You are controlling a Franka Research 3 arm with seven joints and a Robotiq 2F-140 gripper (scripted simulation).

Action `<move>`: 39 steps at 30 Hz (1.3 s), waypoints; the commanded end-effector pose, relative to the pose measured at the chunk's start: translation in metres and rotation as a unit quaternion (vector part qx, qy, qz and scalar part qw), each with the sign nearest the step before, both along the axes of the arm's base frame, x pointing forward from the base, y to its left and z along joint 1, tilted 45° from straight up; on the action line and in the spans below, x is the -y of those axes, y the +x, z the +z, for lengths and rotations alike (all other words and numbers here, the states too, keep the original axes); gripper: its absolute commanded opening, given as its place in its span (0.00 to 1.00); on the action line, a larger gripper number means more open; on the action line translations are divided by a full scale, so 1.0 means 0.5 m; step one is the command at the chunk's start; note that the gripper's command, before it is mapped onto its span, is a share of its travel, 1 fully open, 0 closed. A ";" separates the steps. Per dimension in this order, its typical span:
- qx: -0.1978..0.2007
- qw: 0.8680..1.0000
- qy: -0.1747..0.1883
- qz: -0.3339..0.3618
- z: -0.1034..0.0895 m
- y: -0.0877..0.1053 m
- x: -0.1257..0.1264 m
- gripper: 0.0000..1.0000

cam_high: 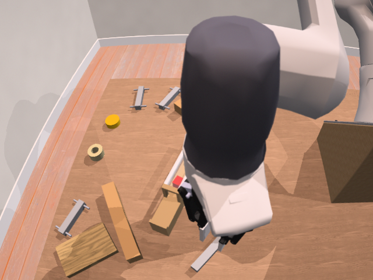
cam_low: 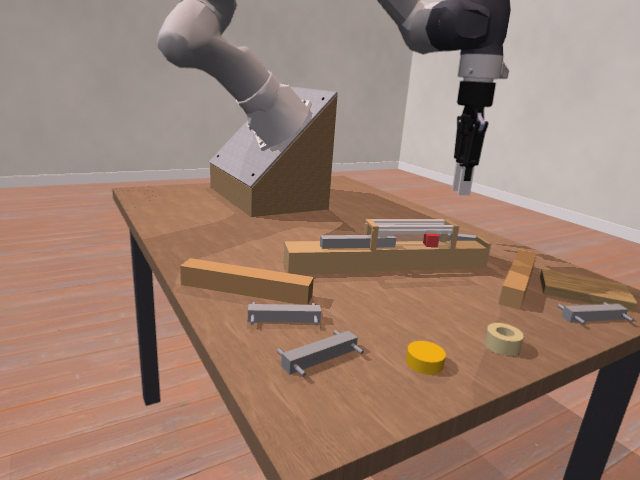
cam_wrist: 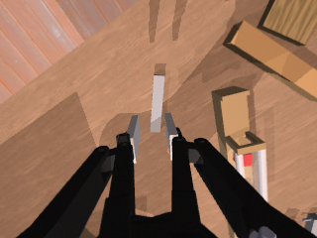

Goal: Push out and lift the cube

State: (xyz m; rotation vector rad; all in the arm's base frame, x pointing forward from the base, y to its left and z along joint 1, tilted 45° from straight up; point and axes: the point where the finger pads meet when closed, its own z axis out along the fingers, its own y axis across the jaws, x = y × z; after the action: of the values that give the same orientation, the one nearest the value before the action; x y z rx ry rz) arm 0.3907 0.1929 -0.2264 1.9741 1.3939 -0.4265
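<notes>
Below and well apart from the gripper [cam_high: 212, 239] [cam_low: 461, 187] [cam_wrist: 152, 121] lie a yellow disc [cam_high: 112, 121] [cam_low: 425, 356], a cream ring [cam_high: 95, 157] [cam_low: 504, 345], a grained board [cam_high: 86, 249] [cam_low: 586, 288] [cam_wrist: 292, 20] and two plain wooden blocks [cam_high: 120, 221] [cam_low: 247, 280] [cam_wrist: 277, 55].

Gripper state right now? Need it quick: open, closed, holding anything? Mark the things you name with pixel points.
Gripper [cam_high: 212, 237] [cam_low: 462, 187] [cam_wrist: 152, 123]: open part way, fingers apart with nothing between them.
</notes>
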 end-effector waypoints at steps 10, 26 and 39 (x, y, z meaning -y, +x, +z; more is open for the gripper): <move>0.048 0.997 -0.003 -0.052 0.007 0.011 0.010 0.23; 0.048 0.997 -0.003 -0.052 0.007 0.011 0.010 0.23; 0.048 0.997 -0.003 -0.052 -0.045 0.020 0.060 0.23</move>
State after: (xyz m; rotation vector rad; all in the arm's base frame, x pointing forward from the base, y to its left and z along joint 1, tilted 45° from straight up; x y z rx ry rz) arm 0.3972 0.1730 -0.2363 2.0335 1.2392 -0.3859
